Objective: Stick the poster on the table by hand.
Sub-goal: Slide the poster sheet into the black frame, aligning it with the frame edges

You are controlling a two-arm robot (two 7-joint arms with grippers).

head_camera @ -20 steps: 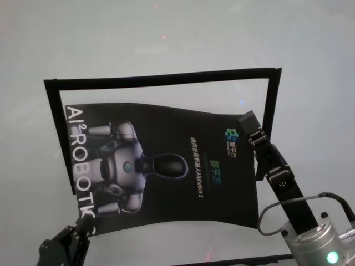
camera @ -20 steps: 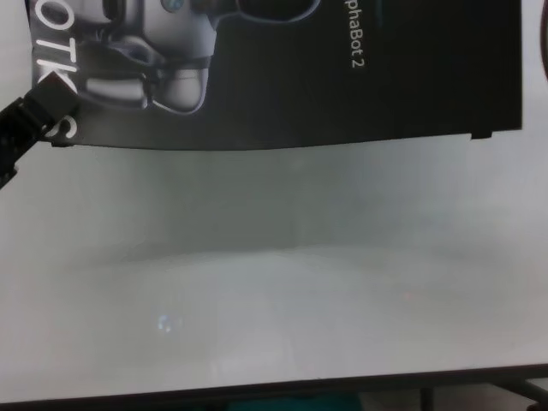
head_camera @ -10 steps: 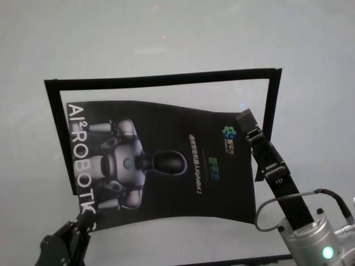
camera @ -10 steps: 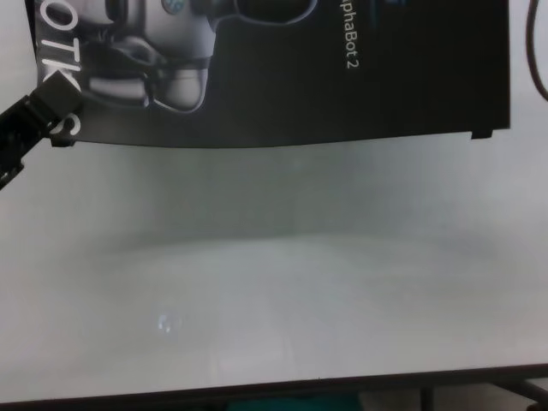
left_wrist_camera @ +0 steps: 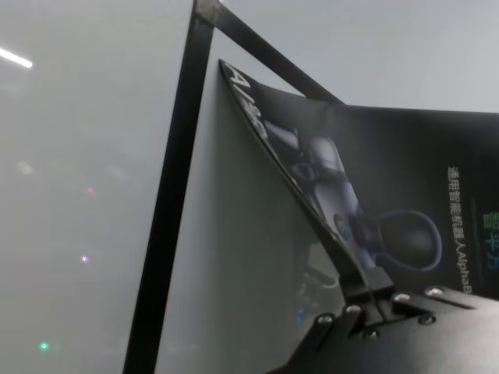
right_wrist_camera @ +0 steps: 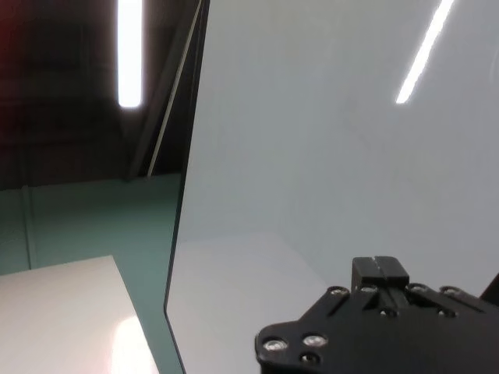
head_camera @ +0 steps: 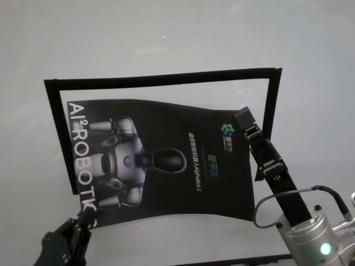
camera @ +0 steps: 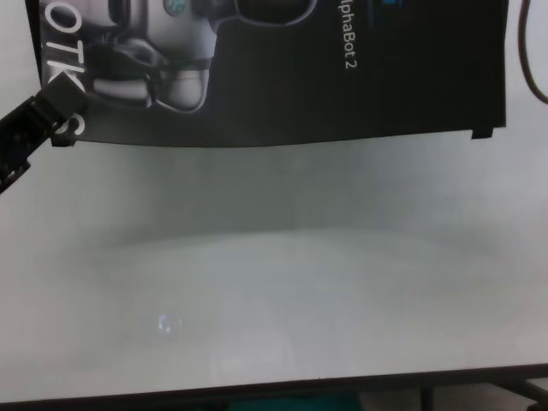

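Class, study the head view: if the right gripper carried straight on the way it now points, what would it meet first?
Most likely the black tape frame on the table. The right gripper, gripping the poster at its far right corner, points up-table and slightly left; depth is unclear.

Head and chest views share the poster [head_camera: 161, 160].

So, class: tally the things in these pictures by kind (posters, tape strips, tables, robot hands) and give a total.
Posters: 1, the poster
Tape strips: 3, a top strip, a left strip, a right strip
Tables: 1, the table
Hands: 2, the left hand and the right hand, each shut on a poster corner
Total: 7
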